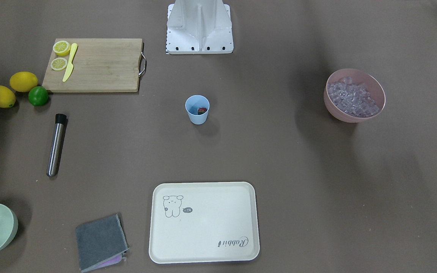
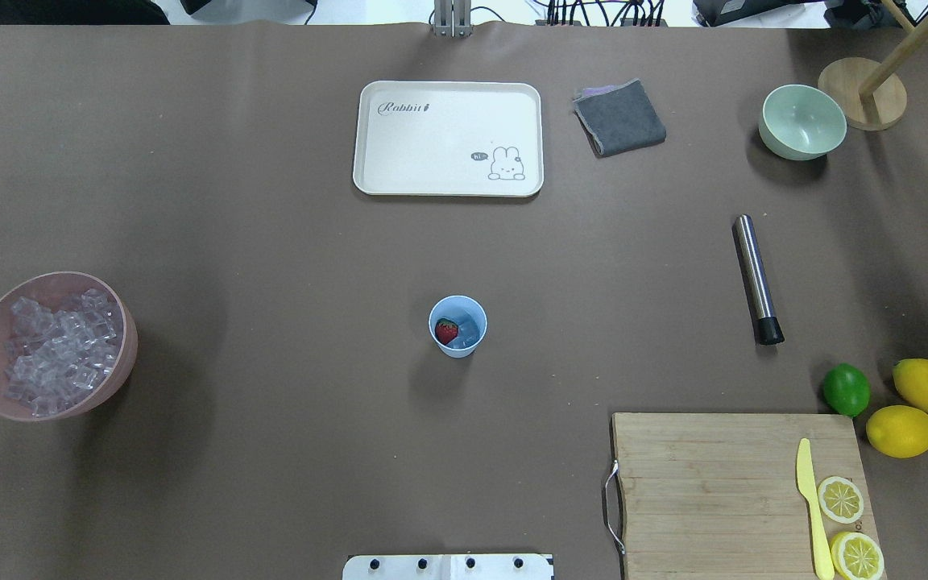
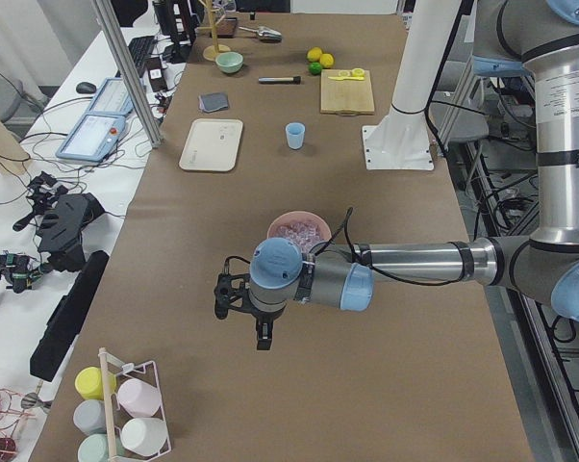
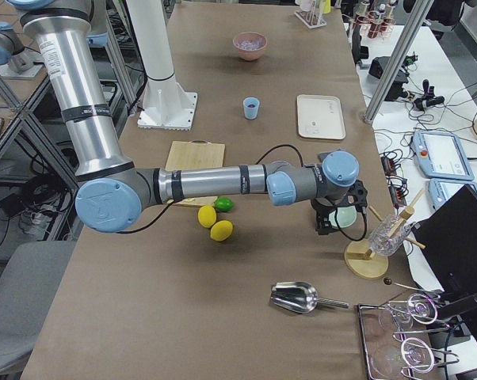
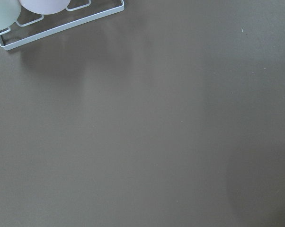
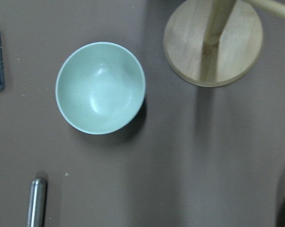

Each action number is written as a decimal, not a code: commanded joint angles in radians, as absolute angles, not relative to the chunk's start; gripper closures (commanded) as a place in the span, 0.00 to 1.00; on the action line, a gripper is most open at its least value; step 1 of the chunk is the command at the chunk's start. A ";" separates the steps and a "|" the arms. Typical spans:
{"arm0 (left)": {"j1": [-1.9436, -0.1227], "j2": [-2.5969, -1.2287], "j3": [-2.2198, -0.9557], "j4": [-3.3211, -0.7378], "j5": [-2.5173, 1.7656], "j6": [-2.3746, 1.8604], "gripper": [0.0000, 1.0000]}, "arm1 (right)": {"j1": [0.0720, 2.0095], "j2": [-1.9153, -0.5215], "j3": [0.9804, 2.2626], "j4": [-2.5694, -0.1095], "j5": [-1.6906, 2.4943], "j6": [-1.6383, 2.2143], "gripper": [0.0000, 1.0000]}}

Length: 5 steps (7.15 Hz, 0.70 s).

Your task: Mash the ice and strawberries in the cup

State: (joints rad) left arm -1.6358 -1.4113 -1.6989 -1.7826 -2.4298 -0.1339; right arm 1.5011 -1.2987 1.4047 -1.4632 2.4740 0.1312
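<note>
From the front I see the tapered light-blue plastic cup [image 1: 197, 110] mid-table on the matte brown cover [image 1: 279, 151], the red strawberry [image 1: 202, 110] inside it; the overhead view adds clear ice [image 2: 468, 330] beside the berry. Only the side views show the left gripper [image 3: 263, 335], outboard of the pink bowl [image 3: 299, 229], and the right gripper [image 4: 326, 222], outboard of the glossy pale green bowl [image 4: 349, 218]. Both are well apart from the cup, and both are open.
</note>
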 commanded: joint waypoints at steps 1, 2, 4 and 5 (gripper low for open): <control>-1.635 -1.413 -1.703 -1.782 -2.430 -0.133 0.02 | 1.586 -1.337 1.405 -1.525 2.427 0.020 0.00; -1.635 -1.411 -1.703 -1.782 -2.430 -0.133 0.02 | 1.613 -1.407 1.446 -1.525 2.422 -0.018 0.00; -1.635 -1.413 -1.706 -1.782 -2.430 -0.133 0.02 | 1.629 -1.532 1.556 -1.538 2.402 -0.034 0.00; -1.635 -1.413 -1.710 -1.782 -2.430 -0.133 0.02 | 1.635 -1.573 1.619 -1.604 2.399 -0.061 0.00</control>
